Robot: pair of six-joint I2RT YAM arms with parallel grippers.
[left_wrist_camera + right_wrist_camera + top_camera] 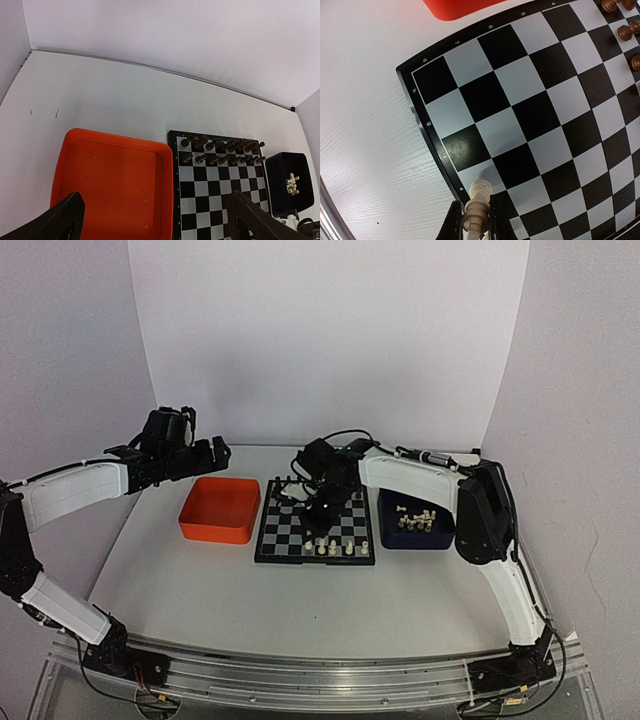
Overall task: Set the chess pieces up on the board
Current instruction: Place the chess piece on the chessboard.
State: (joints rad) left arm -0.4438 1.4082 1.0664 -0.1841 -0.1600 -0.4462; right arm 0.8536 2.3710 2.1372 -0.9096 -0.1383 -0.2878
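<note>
The board [285,535] lies at mid-table, with black pieces [290,490] along its far rows and a few cream-white chess pieces [335,548] on its near row. My right gripper [474,220] is shut on one cream-white chess piece [480,202]. It holds the piece just above a light square by the board's [520,100] lettered edge. In the top view this gripper [322,512] hangs over the board's middle. My left gripper [155,225] stands open with nothing between its fingers [60,220], high above the orange tray [110,185].
The orange tray [220,510] sits left of the board. On the board's right, a dark blue tray [392,530] holds more cream-white pieces [417,521]. White walls close in the table at the back and on both sides.
</note>
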